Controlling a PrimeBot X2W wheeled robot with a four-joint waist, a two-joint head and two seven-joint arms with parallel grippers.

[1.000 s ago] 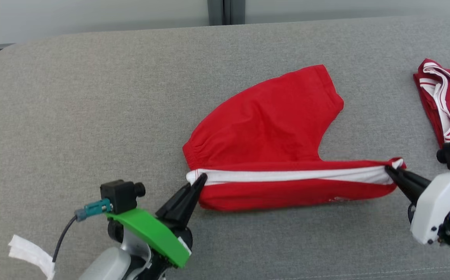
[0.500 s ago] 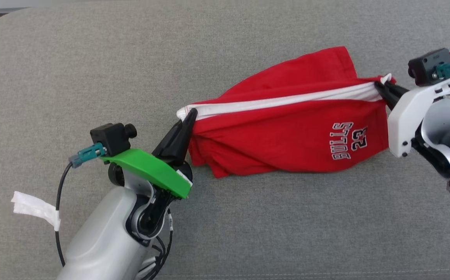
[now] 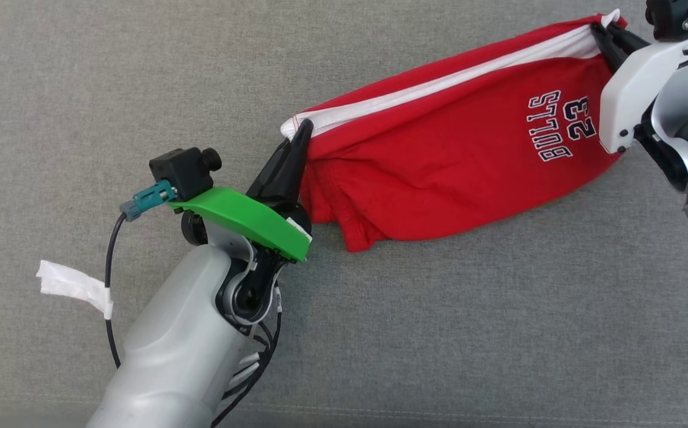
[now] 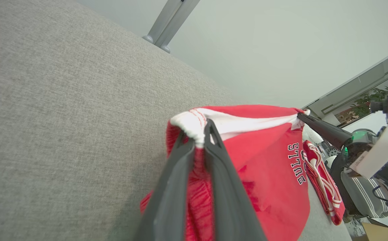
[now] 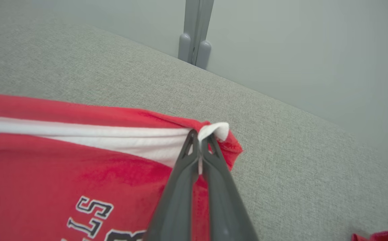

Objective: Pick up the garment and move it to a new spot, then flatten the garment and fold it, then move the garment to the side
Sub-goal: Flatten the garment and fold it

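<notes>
The garment (image 3: 451,154) is a pair of red shorts with a white side stripe and "BULLS 23" lettering. It hangs stretched between both grippers above the grey cushion (image 3: 142,71). My left gripper (image 3: 301,128) is shut on its gathered white waistband end (image 4: 192,125). My right gripper (image 3: 600,30) is shut on the hem end at the top right, where a white corner (image 5: 219,129) sticks out past the fingertips. The red cloth (image 5: 80,167) sags below the taut stripe, and its lower fold reaches down toward the cushion.
A second red garment with white trim (image 4: 324,184) lies on the cushion beyond the held one. A white tape tag (image 3: 73,284) hangs from the left arm's cable. A pale wall with a grey post (image 5: 195,30) stands behind the cushion.
Both grippers have lowered the garment and shifted it over the cushion, so it now hangs with the lettered side showing. The head camera has tilted down, and the wall and the other garment have left its view.
</notes>
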